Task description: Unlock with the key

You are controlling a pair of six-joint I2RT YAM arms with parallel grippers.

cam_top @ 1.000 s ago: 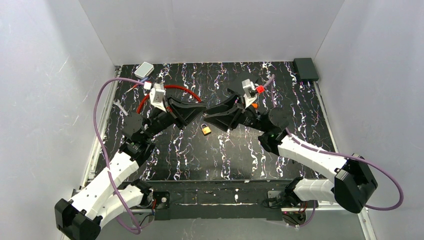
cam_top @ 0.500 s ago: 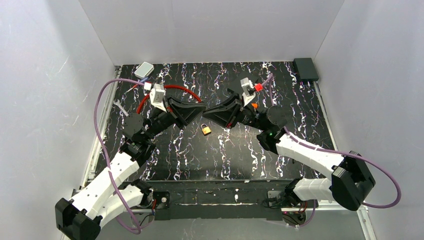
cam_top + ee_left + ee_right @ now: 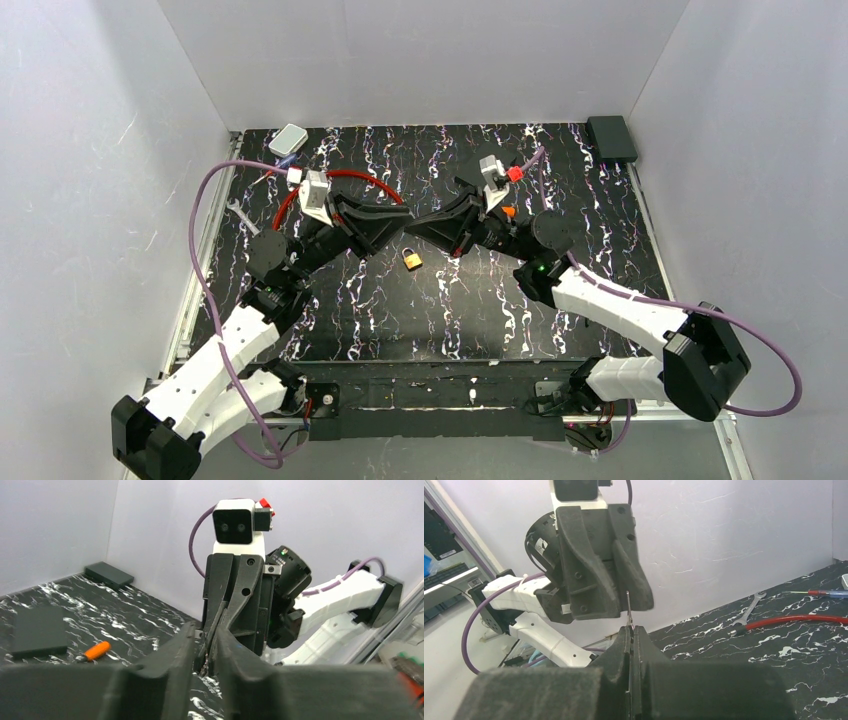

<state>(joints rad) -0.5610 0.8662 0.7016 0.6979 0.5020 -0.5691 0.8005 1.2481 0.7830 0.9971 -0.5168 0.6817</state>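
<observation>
Marbled black table beneath you: your right gripper pinches the key, blade pointing toward the left gripper, whose hold is unclear; the padlock lies near, below.

Left arm: reaching inward to centre.
Left gripper: fingers narrowly parted.
Right arm: reaching inward, mirrored.
Right gripper: pinched on the key, tips meeting the left's.

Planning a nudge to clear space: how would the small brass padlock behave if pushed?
The padlock looks like solid metal, so it is probably rigid and heavy for its size. It seems to lie flat on the table, so it would likely slide, not roll or tip.
</observation>
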